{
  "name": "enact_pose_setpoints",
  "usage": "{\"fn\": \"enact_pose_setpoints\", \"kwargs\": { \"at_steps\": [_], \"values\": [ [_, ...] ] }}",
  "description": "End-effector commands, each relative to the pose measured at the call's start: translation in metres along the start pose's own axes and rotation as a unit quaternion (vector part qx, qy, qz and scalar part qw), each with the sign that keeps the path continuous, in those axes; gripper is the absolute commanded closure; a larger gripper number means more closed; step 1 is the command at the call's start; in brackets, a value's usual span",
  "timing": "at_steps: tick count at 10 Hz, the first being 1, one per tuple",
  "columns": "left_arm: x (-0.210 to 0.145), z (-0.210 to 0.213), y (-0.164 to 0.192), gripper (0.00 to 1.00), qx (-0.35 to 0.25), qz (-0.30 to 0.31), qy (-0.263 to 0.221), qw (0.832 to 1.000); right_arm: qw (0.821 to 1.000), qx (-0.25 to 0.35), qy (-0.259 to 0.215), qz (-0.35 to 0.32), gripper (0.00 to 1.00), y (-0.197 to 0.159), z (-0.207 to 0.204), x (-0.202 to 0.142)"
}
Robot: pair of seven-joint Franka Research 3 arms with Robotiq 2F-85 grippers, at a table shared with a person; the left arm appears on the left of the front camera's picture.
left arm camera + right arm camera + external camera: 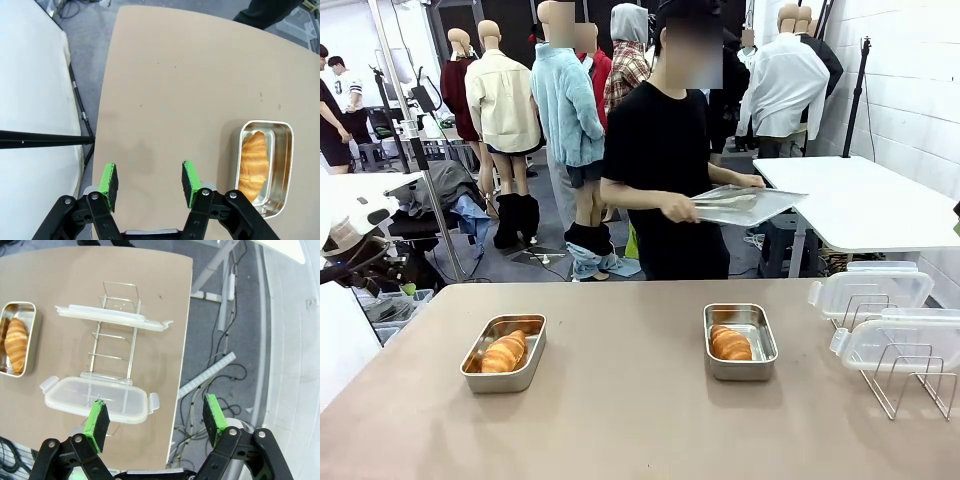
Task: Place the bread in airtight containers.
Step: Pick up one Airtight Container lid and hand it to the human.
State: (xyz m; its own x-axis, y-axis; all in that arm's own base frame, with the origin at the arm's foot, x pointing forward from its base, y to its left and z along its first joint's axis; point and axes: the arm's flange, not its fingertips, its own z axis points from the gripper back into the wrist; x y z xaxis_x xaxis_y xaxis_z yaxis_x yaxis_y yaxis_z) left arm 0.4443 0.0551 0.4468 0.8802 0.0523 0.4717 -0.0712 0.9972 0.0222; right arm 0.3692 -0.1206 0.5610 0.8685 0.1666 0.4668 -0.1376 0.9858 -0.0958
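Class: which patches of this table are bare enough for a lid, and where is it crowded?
Bare: between left pan and right pan, and the near strip of table. Crowded: right end, wire rack holding two clear lids.

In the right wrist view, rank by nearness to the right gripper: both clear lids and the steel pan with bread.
1. Clear plastic lid, just ahead of right gripper.
2. Second clear plastic lid, higher up.
3. Rectangular steel pan holding croissant, far left.

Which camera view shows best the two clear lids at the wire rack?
The right wrist view: it looks down on the farther lid and the nearer lid, both whole, in the wire rack. The front view shows them side-on at its right side, the nearer lid reaching the edge.
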Motion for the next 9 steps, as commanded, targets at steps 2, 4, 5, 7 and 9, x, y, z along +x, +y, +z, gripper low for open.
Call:
{"fn": "enact_pose_setpoints", "kwargs": {
  "at_steps": [2,4,5,7,9],
  "values": [
    [0.0011,0.0005,0.0001,0.33,0.008,0.005,-0.001,1.0,1.0,0.002,0.002,-0.008,0.07,0.0027,-0.0013,-0.002],
    [0.0011,0.0005,0.0001,0.33,0.008,0.005,-0.001,1.0,1.0,0.002,0.002,-0.008,0.07,0.0027,-0.0013,-0.002],
    [0.0011,0.0005,0.0001,0.33,0.008,0.005,-0.001,1.0,1.0,0.002,0.002,-0.008,0.07,0.0027,-0.0013,-0.002],
    [0.0011,0.0005,0.0001,0.33,0.008,0.005,-0.001,1.0,1.0,0.002,0.002,-0.008,0.07,0.0027,-0.0013,-0.002],
    [0.0011,0.0005,0.0001,0.33,0.008,0.005,-0.001,1.0,1.0,0.002,0.002,-0.008,0.07,0.0027,-0.0013,-0.002]
  ]
}}
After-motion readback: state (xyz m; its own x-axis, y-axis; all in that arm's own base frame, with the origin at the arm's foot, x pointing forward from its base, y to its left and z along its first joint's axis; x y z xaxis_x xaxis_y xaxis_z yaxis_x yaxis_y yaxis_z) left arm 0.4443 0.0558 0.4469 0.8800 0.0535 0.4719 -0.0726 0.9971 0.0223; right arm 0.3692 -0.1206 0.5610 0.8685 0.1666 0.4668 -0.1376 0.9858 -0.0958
